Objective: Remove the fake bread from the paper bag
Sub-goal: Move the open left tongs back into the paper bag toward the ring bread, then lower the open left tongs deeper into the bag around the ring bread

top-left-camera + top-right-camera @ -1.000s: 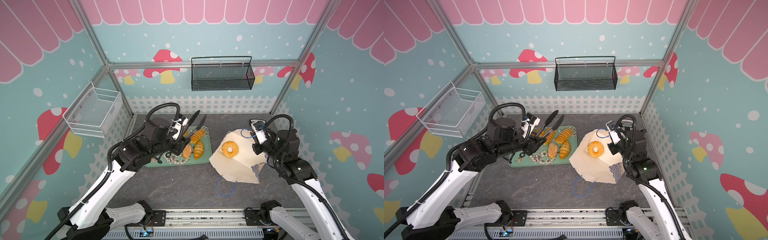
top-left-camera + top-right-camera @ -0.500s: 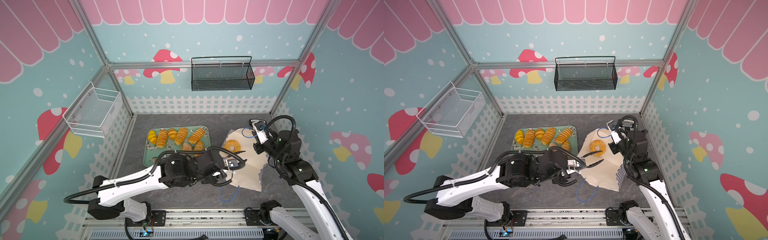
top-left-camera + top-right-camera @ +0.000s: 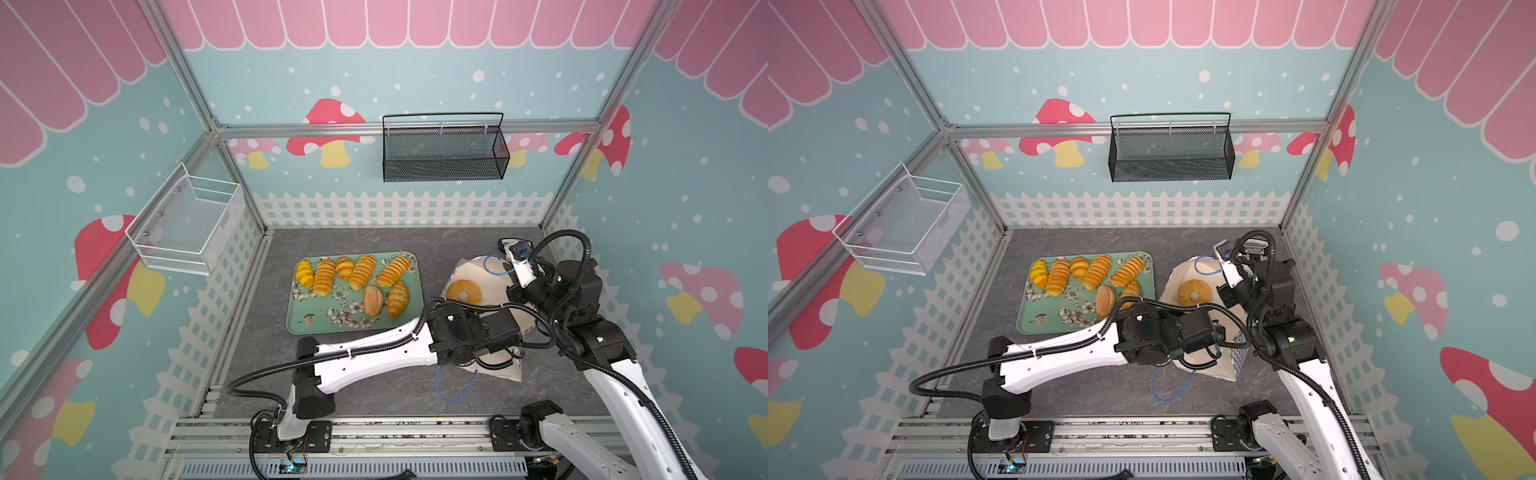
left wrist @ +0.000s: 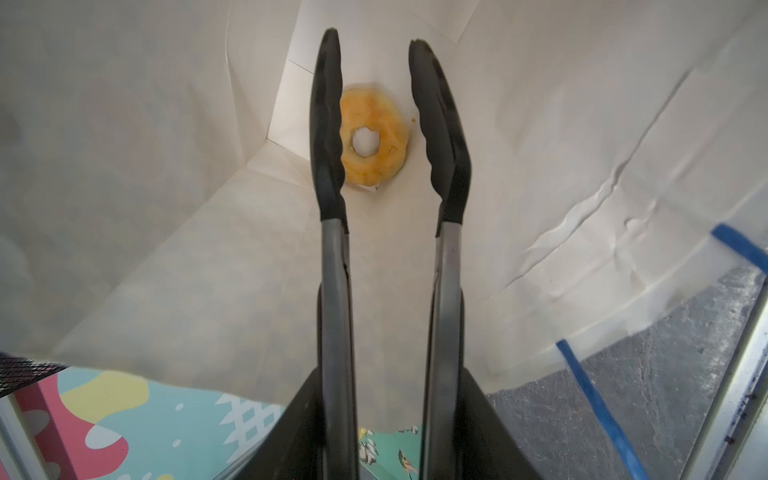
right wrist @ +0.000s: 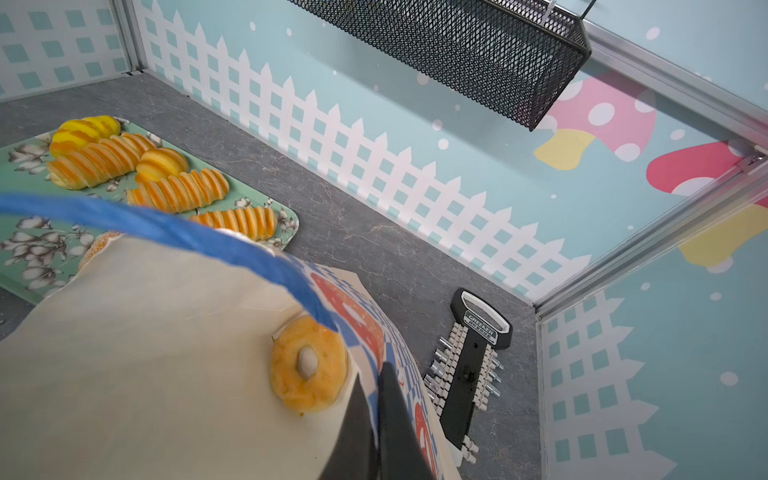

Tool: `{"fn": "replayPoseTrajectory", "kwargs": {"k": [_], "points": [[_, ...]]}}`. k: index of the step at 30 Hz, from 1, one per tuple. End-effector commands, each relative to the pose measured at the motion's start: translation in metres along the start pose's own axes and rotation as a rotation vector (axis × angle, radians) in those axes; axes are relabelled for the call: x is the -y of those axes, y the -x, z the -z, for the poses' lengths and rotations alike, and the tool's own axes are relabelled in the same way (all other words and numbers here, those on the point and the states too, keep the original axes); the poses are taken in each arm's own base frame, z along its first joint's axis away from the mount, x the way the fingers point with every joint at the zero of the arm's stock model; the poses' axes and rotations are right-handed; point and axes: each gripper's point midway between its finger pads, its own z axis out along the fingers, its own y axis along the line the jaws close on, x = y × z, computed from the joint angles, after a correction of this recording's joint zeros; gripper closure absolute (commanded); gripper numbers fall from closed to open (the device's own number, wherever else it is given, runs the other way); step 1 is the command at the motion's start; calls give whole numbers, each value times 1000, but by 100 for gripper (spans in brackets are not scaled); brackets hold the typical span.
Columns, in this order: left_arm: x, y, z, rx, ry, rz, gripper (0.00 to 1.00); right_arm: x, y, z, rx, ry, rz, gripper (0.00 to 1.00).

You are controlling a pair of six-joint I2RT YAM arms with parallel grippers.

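The cream paper bag [image 3: 471, 269] [image 3: 1183, 272] lies tilted on the right of the table, its mouth toward the front. One piece of fake bread, a ring bagel [image 3: 464, 291] [image 4: 374, 143] [image 5: 309, 363], rests deep inside it. My left gripper [image 4: 372, 39] reaches into the bag's mouth with its long black-tipped fingers [image 4: 328, 124] open. One finger stands on each side of the bagel, nothing is held. My right gripper [image 5: 372, 372] is shut on the bag's checkered wall and holds it up. Several golden loaves [image 3: 361, 272] lie on the green tray [image 3: 301, 324].
A black wire basket [image 3: 442, 151] hangs on the back wall and a white wire basket [image 3: 187, 220] on the left wall. A black socket holder [image 5: 469, 365] lies by the right wall behind the bag. The bag's blue cord handle [image 3: 455, 390] trails on the table in front.
My left arm has swung from above the tray across to the bag, and its fingers now reach inside. The bag has tipped slightly. The right gripper keeps its hold.
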Motion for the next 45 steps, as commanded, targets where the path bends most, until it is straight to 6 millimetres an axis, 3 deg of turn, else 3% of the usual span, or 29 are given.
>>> {"fn": "replayPoseTrajectory", "kwargs": {"k": [1, 13, 25, 34, 45], "points": [[-10, -16, -14, -107, 27, 55, 55, 1, 5, 7, 30, -13, -43, 100], [-37, -25, -61, -180, 1, 376, 55, -6, 9, 8, 65, 25, -132, 100], [-26, -29, -92, -247, 0, 288, 54, -13, 10, 7, 71, 67, -169, 100], [-13, -12, -99, -203, -76, 388, 54, -10, 12, 7, 78, 54, -171, 100], [-21, -21, -84, -139, -60, 424, 54, 11, 18, 11, 49, -47, -97, 100]]}}
